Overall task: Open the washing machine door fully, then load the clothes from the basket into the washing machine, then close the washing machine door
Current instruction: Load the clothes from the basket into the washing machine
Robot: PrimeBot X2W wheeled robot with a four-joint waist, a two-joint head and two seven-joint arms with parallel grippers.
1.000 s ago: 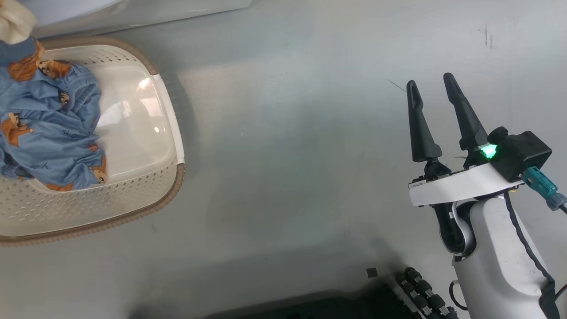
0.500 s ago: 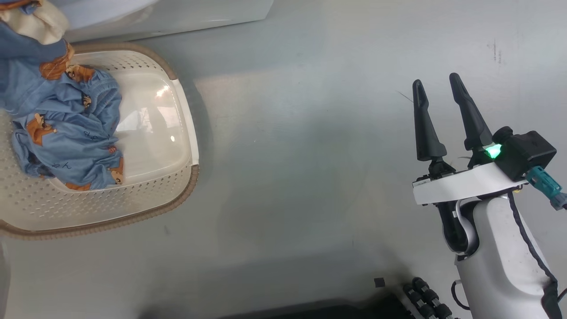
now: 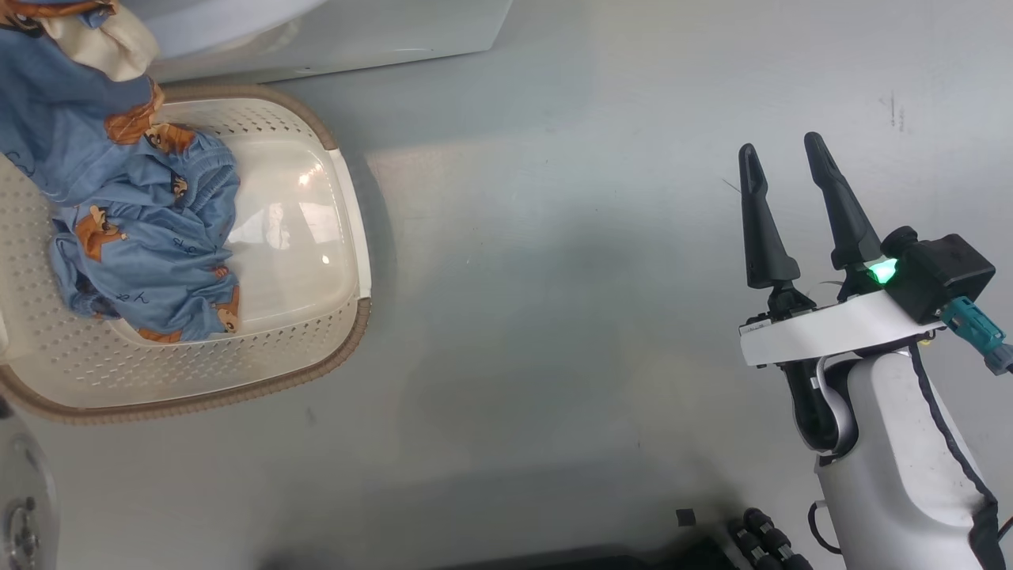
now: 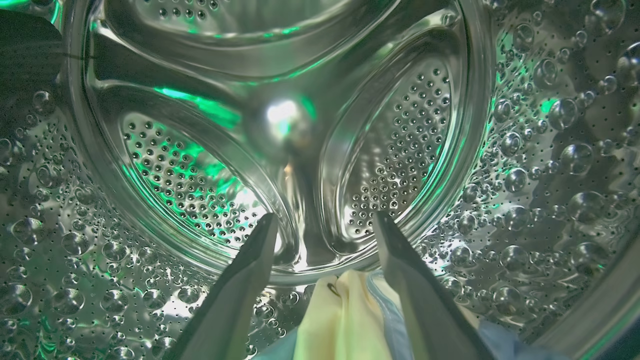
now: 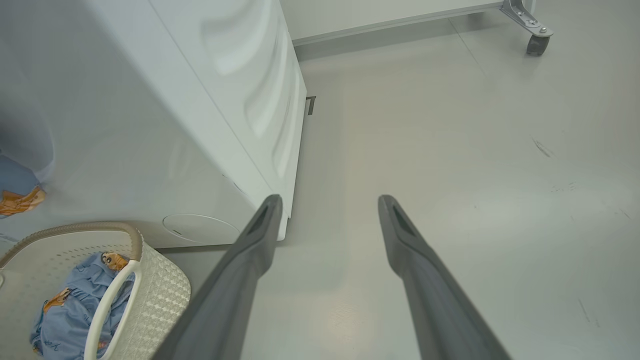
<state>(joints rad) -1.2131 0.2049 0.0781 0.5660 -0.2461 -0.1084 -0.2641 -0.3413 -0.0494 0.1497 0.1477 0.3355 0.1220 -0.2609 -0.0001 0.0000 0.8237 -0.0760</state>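
Note:
The cream basket stands on the floor at the left, with light blue printed clothes bunched inside. Another blue and cream garment hangs down over its far end, just below the white washing machine. My left gripper is inside the perforated steel drum, its fingers spread open. Cream and blue cloth lies low between them. My right gripper hovers open and empty over bare floor at the right. A curved edge of my left arm shows at the lower left.
The right wrist view shows the machine's white side, the basket at its foot and grey floor beyond. A caster of a frame stands at the far right. My dark wheeled base is at the bottom edge.
The whole head picture has shifted right, so the camera has turned left; more of the basket and hanging garment shows. The right gripper stays open in place.

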